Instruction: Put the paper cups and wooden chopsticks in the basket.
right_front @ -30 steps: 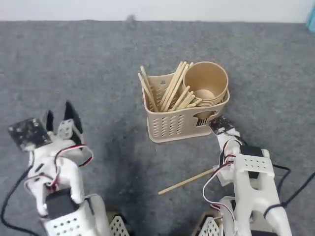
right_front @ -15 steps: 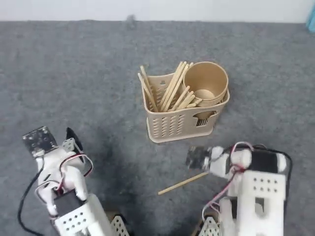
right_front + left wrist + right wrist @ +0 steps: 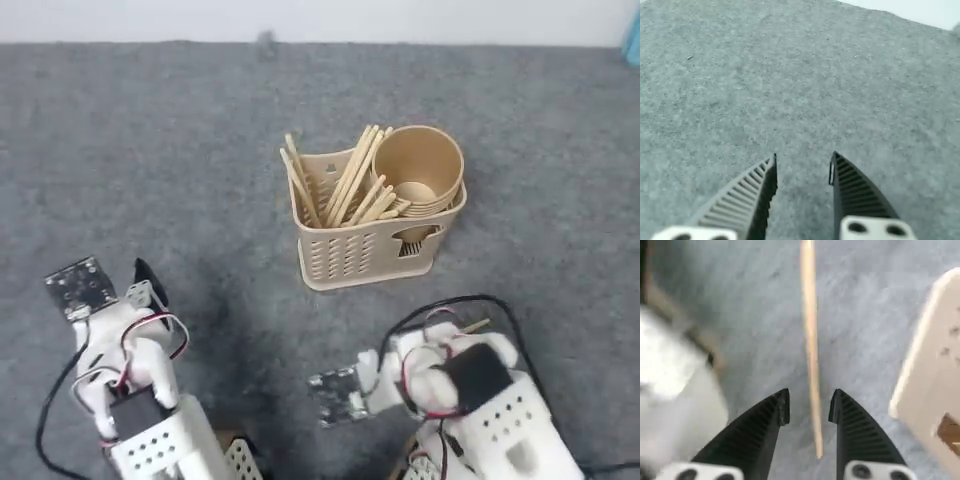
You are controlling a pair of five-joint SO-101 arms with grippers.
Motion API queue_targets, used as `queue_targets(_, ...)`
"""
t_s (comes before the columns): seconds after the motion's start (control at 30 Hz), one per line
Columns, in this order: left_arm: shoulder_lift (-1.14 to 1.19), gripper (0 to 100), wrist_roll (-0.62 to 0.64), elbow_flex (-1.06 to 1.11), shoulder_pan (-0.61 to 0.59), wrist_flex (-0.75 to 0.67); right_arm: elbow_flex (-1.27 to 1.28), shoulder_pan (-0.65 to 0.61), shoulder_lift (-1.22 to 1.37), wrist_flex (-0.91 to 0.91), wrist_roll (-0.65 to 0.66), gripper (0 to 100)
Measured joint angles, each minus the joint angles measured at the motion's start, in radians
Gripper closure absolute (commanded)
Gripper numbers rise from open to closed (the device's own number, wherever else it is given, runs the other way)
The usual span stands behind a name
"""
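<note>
Wooden chopstick under right claw, basket beside

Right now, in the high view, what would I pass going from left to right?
left arm → wooden chopsticks → paper cups, these two inside the basket. The right arm overlaps the basket sideways, so it is left out.
</note>
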Motion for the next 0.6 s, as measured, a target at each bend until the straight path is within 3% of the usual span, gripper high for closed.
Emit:
queue_targets(0.27, 0.000, 83, 0.000, 0.000, 0.002, 0.000, 0.203, -0.187, 0.002, -0.359, -0.462, 84.2)
queue_targets(0.6, 0.000, 83, -0.002, 0.000, 0.003, 0.000, 0.302, -0.278, 0.021, -0.512, -0.569, 84.0)
